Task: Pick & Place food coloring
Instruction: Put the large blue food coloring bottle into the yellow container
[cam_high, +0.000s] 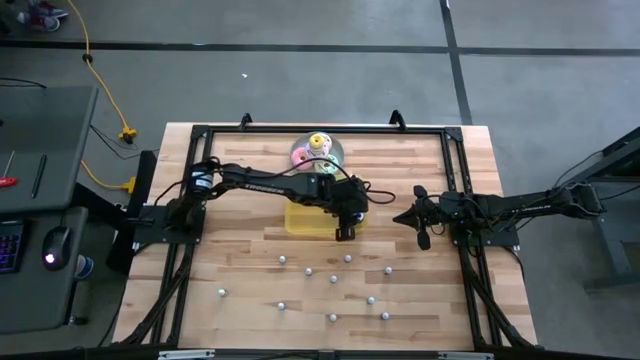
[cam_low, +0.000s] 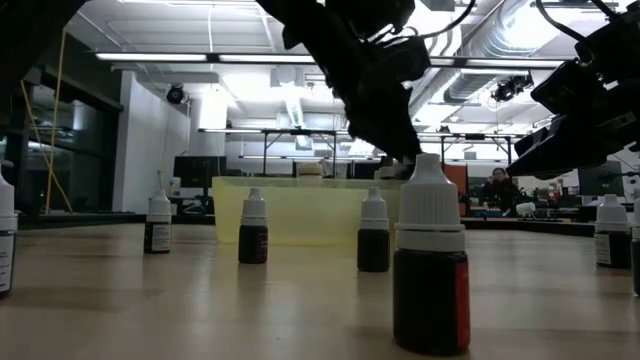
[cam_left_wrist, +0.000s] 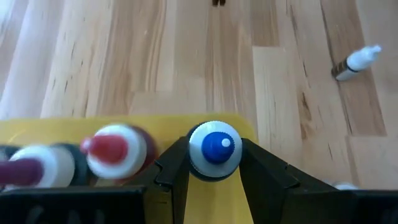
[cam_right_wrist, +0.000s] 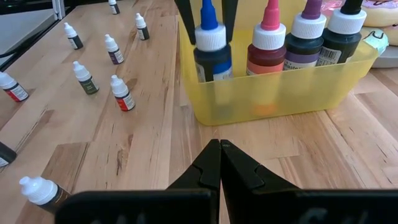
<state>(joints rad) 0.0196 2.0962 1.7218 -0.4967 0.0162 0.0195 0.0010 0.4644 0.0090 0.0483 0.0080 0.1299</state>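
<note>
The food coloring (cam_right_wrist: 210, 46) with the blue tip sits in our left hand (cam_left_wrist: 214, 163), pinched at its cap, low inside the yellow tray (cam_right_wrist: 280, 93) next to three other big bottles (cam_right_wrist: 308, 37). Many small bottles (cam_high: 334, 278) stand on the tabletop (cam_high: 240, 260), well apart from the tray. If we let go while it leans, it may tip and knock its neighbors over. Our right hand (cam_right_wrist: 219, 163) waits near the tray, pressed together.
</note>
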